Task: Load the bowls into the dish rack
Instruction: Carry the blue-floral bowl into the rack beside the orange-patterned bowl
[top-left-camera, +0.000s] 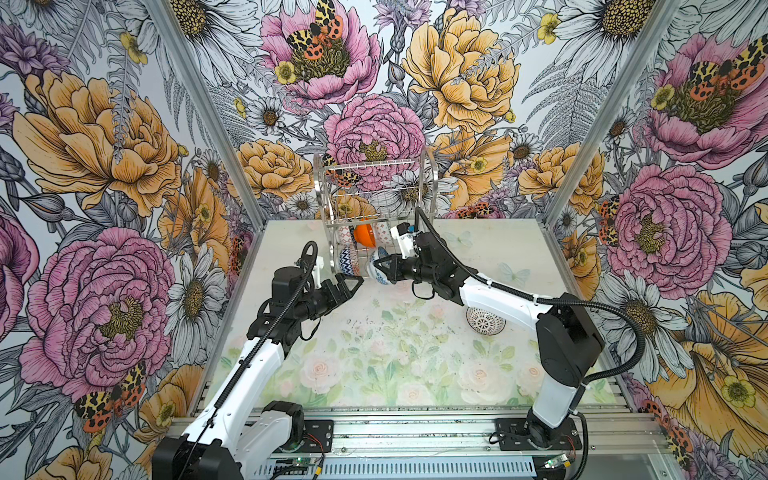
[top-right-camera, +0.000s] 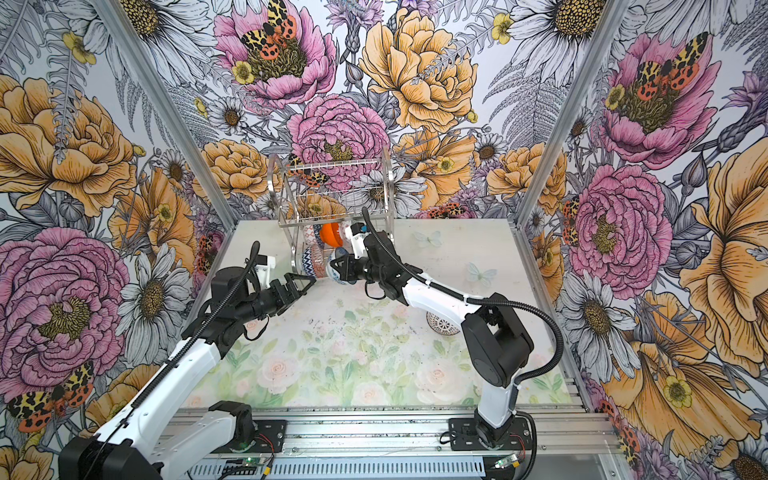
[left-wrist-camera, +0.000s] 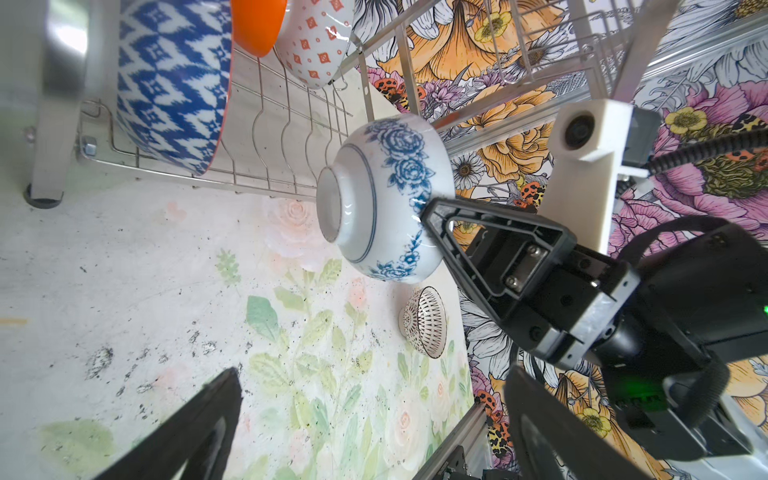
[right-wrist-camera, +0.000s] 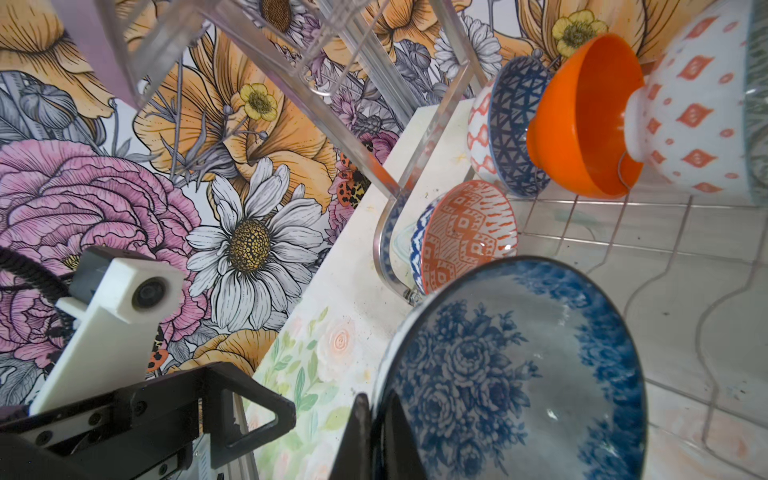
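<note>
Blue-white floral bowl (right-wrist-camera: 519, 374): right wrist shows inside, left wrist underside.

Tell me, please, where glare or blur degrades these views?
Left wrist view: the near frame of the dish rack is blurred with a bright glare patch, while the blue-white floral bowl is sharp. Right wrist view: that bowl's inside looks soft, with small highlights. Both top views: evenly lit, the rack's wires faint against the wallpaper.
</note>
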